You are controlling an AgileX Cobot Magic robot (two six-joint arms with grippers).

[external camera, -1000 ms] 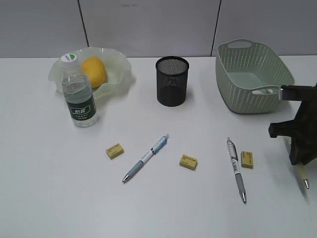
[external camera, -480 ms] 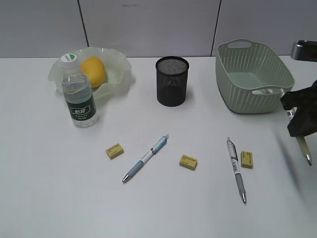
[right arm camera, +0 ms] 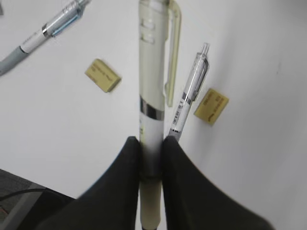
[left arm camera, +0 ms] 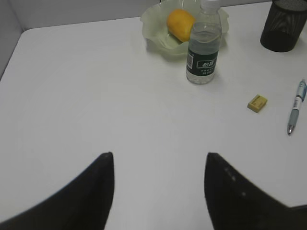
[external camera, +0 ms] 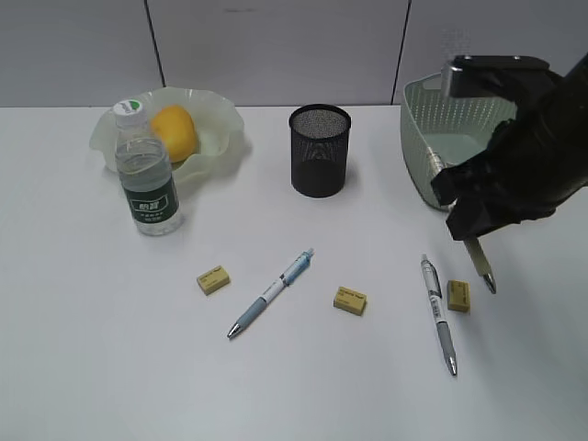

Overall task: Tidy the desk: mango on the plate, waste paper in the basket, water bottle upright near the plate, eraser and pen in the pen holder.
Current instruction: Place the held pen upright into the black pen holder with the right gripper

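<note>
Pen (right arm camera: 152, 96) hangs clamped in the raised right gripper (external camera: 470, 241) beside the basket (external camera: 418, 129).

Yellow-orange mango (external camera: 174, 132), pale green plate (external camera: 220, 142), black mesh pen holder (external camera: 319, 150), woven-pattern green basket (external camera: 418, 152)

Right pincer (external camera: 470, 241) clamping a pen (external camera: 480, 266) tip-down above the table (external camera: 92, 367), near basket (external camera: 418, 138)

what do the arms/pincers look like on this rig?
Right arm: matte black, wrapped in a creased cover, grey metal bracket on top. Right pincer: two smooth black fingers tapering to rounded tips. Left pincer: same black, pointed fingers. No markings visible.
</note>
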